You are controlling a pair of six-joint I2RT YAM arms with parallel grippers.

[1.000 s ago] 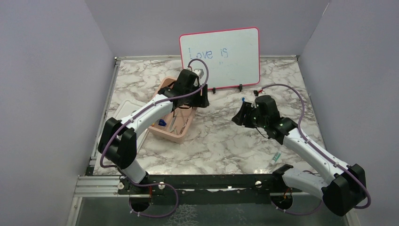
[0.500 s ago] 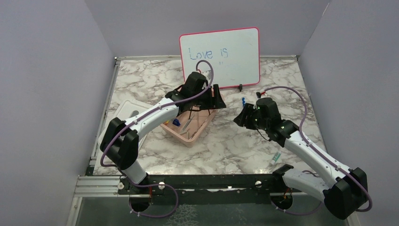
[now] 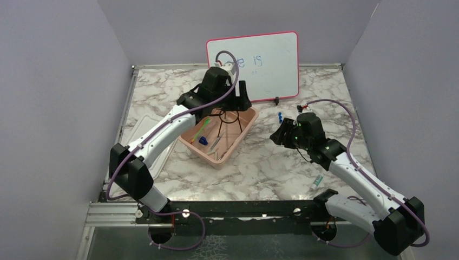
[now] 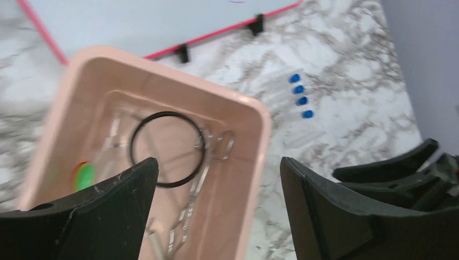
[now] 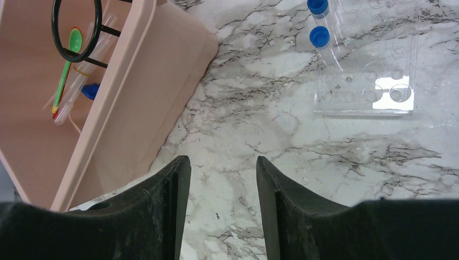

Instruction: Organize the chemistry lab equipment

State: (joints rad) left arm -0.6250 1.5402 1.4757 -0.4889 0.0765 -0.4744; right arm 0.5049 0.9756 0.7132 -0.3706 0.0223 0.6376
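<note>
A pink tub (image 3: 238,142) at the table's middle holds the black ring tripod stand (image 3: 226,117), the thin metal tongs (image 3: 216,142), the green-handled tool (image 3: 200,131) and a blue-capped piece (image 3: 202,141). My left gripper (image 3: 241,102) is open and empty above the tub's far right corner; its wrist view shows the gripper (image 4: 217,162) over the rim (image 4: 261,142), with the ring (image 4: 165,149) and tongs (image 4: 208,165) below. Blue-capped clear tubes (image 3: 280,115) stand in a clear rack (image 5: 368,70) right of the tub. My right gripper (image 3: 277,134) is open and empty (image 5: 222,158) over bare marble between tub and rack.
The pink-framed whiteboard (image 3: 254,65) stands at the back. The tub's white lid (image 3: 138,127) lies at the left edge. A green-and-white marker (image 3: 316,182) lies near the front right. Purple walls enclose the table.
The pink tub has slid right and turned, away from the lid. My left gripper moved right with it, then back toward the whiteboard. The right arm has barely moved.
</note>
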